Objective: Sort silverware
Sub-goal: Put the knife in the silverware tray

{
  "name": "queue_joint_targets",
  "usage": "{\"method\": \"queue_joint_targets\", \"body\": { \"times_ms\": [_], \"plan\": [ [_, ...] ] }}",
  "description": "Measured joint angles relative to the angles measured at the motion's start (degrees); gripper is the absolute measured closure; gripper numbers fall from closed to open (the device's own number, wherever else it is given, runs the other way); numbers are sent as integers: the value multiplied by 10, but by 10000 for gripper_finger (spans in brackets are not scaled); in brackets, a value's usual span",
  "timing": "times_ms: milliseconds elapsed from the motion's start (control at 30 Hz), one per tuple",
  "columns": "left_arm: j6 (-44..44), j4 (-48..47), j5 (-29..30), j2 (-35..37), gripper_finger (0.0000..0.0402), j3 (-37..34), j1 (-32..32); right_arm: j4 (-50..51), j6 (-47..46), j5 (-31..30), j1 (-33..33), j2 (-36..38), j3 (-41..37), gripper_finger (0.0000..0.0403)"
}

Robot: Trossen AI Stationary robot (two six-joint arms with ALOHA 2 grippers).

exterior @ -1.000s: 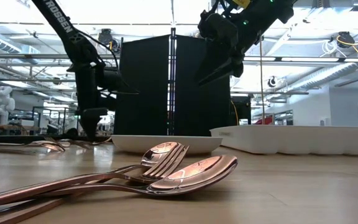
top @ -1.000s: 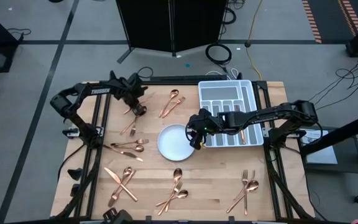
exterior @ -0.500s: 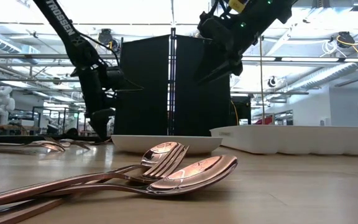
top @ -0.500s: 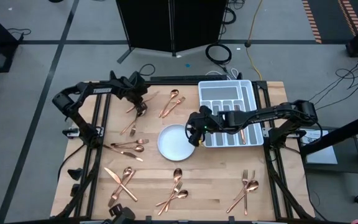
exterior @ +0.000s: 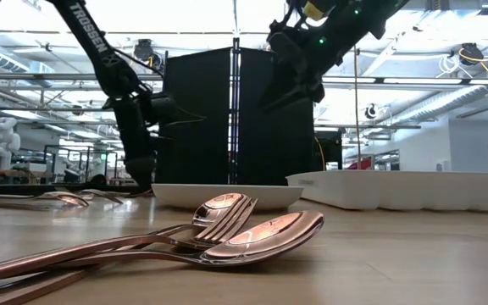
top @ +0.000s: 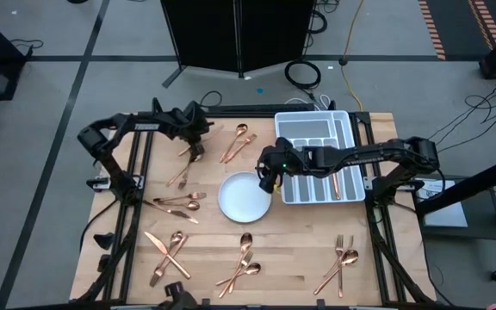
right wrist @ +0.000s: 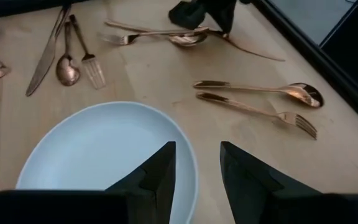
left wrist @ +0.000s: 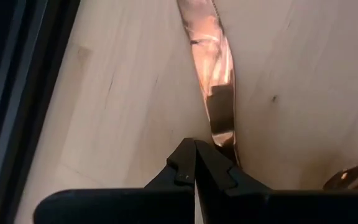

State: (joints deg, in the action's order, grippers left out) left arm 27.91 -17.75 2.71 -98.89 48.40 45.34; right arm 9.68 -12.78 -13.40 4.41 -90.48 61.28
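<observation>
Copper silverware lies in small groups over the wooden table: a spoon and fork (top: pixel 238 142), a group (top: pixel 177 202), and pairs along the near edge (top: pixel 169 254), (top: pixel 244 263), (top: pixel 340 263). My left gripper (top: pixel 198 148) is shut at the far left and points down. Its tips (left wrist: pixel 194 155) are close beside a copper knife (left wrist: pixel 219 93) lying flat on the wood. My right gripper (top: pixel 268 179) hangs open above the right rim of the round white plate (top: pixel 235 196), with nothing between its fingers (right wrist: pixel 166 168). One copper piece (top: pixel 336 182) lies in the white divided tray (top: pixel 313 129). My left gripper's shut fingertips (left wrist: pixel 207 163) stand from above at the knife's narrow part (left wrist: pixel 224 138), with the knife flat on the table. I cannot tell whether they touch it.
The black table frame (left wrist: pixel 17 93) runs close by the left gripper. A fork (right wrist: pixel 142 36) and a spoon (right wrist: pixel 188 39) lie beside the knife. In the low view, a fork and spoon (exterior: pixel 244 233) lie close at the near edge.
My left gripper has shifted a little toward the table's right, has sunk closer to the wood and has rolled about its own axis, staying shut. My right gripper has drifted slightly toward the far edge above the plate's rim, still open.
</observation>
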Motion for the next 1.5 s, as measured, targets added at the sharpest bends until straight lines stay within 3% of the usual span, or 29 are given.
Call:
{"method": "queue_joint_targets", "body": {
  "times_ms": [600,833,1033,1200,1500],
  "plan": [
    [48,93,3,-2,401,12,-92,-12,4,3,34,0,0,287],
    [28,45,43,72,401,35,-110,-4,19,3,38,0,0,287],
    [-20,-61,47,186,401,9,-77,-6,41,5,47,0,0,287],
    [-75,-105,27,266,401,-47,-29,-26,69,71,69,-1,0,287],
    [-105,-110,22,254,395,-83,-18,-56,75,91,91,-26,0,287]
  ]
}}
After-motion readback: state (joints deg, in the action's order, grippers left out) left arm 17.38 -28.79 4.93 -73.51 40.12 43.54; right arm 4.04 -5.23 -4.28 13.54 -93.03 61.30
